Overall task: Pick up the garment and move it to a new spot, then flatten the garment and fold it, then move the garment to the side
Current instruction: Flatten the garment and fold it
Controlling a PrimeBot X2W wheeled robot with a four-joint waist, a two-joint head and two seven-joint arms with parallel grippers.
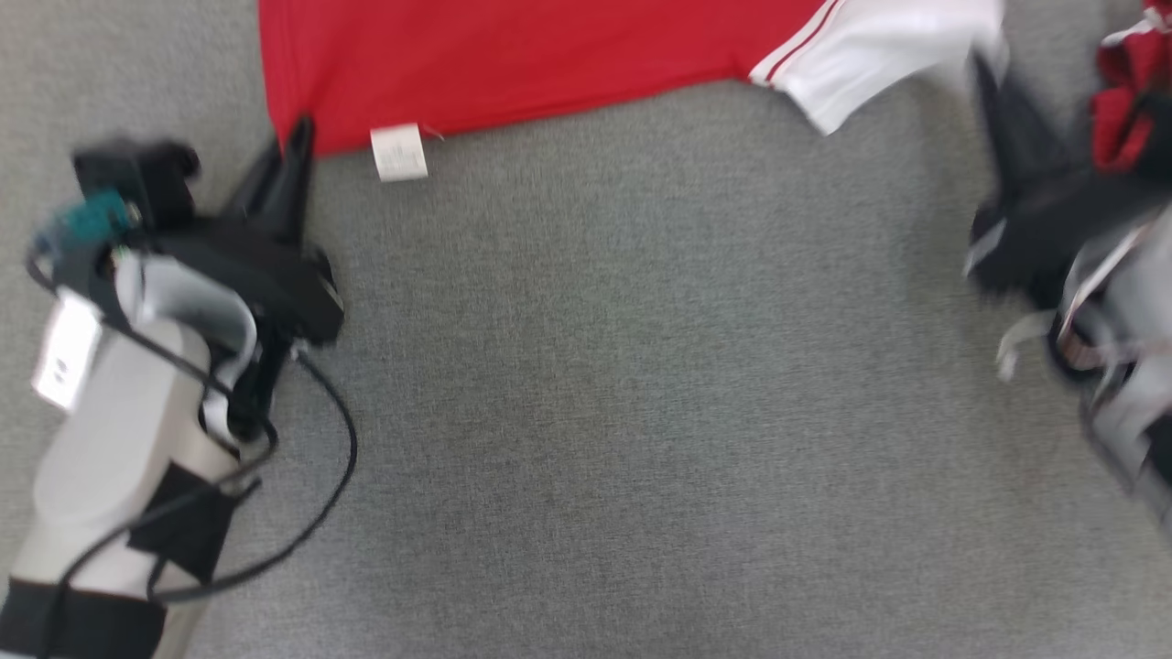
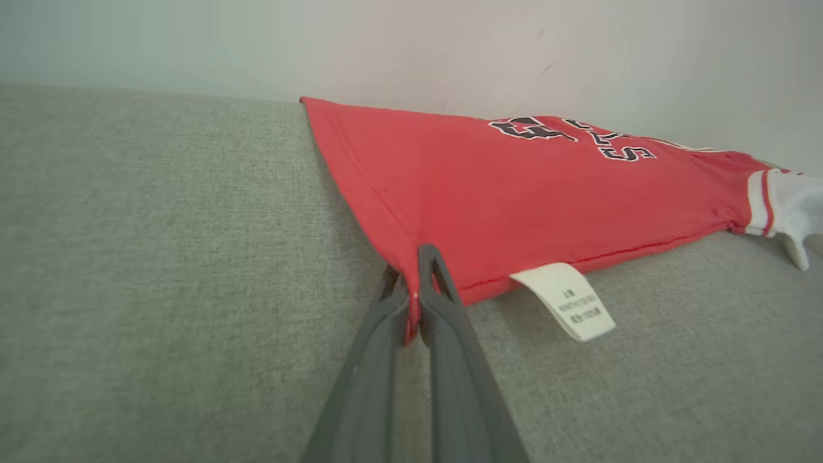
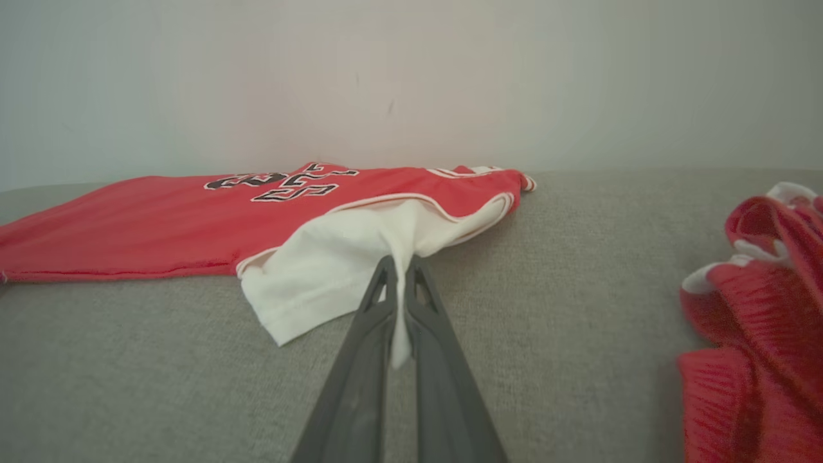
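Observation:
A red jersey (image 1: 513, 64) with white sleeves lies spread on the grey surface at the top of the head view. My left gripper (image 1: 300, 137) is shut on its near left hem corner; in the left wrist view red cloth (image 2: 514, 193) is pinched at the gripper (image 2: 415, 270), beside a white care label (image 2: 569, 301). My right gripper (image 1: 984, 69), blurred, is shut on the white sleeve (image 1: 879, 55). The right wrist view has white sleeve cloth (image 3: 334, 263) pinched at the gripper (image 3: 400, 270). Black lettering (image 3: 283, 183) shows on the jersey's upper face.
A second, crumpled red and white garment (image 1: 1126, 101) lies at the right edge, close to my right arm; it appears as a red heap (image 3: 759, 321) in the right wrist view. Grey fabric surface (image 1: 641, 412) stretches in front. A pale wall (image 3: 411, 77) rises behind.

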